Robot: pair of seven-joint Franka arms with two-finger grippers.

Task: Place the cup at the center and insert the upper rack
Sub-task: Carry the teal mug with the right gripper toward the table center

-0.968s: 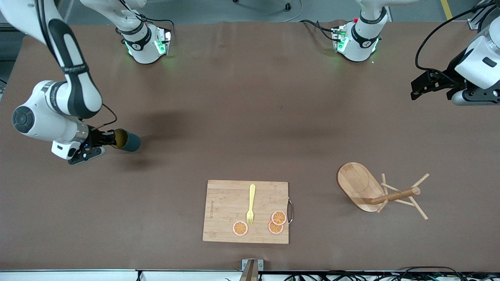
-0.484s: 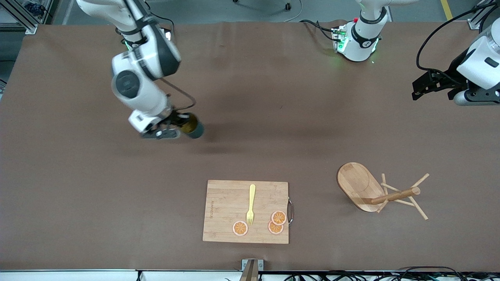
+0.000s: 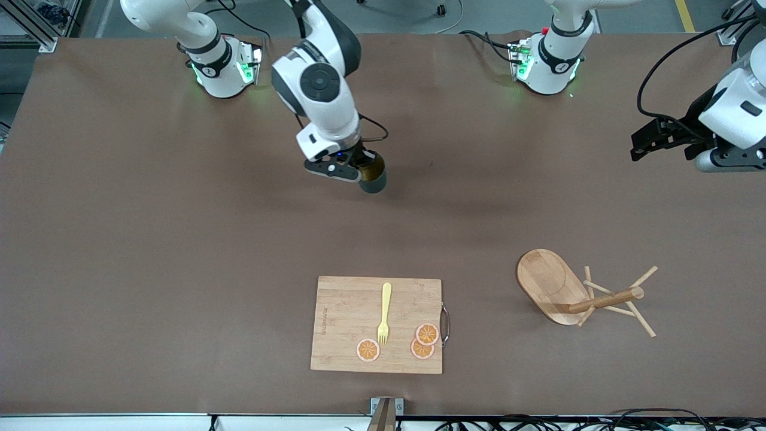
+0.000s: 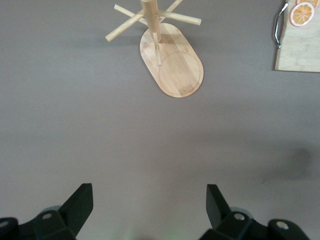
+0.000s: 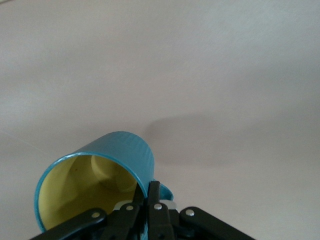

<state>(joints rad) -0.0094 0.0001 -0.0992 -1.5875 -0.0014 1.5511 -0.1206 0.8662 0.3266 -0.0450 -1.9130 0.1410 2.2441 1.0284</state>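
Observation:
My right gripper [image 3: 362,172] is shut on the rim of the dark teal cup [image 3: 373,177] and holds it tilted over the middle of the table. In the right wrist view, one finger is inside the cup's [image 5: 107,170] yellow interior and the other is outside beside the handle, with the right gripper [image 5: 152,189] pinching the wall. The upper rack [image 3: 565,290], a wooden mug tree, stands upright toward the left arm's end of the table. It also shows in the left wrist view [image 4: 172,62]. My left gripper [image 3: 641,142] waits open over bare table [image 4: 149,196].
A bamboo cutting board [image 3: 344,317] lies near the front edge, nearer to the camera than the cup. On it are a yellow fork [image 3: 384,314] and three orange slices [image 3: 368,350]. A metal handle [image 3: 444,324] sticks out on the board's side facing the rack.
The right arm has swung the held cup from the right arm's end of the table to over the middle. The left arm has barely moved.

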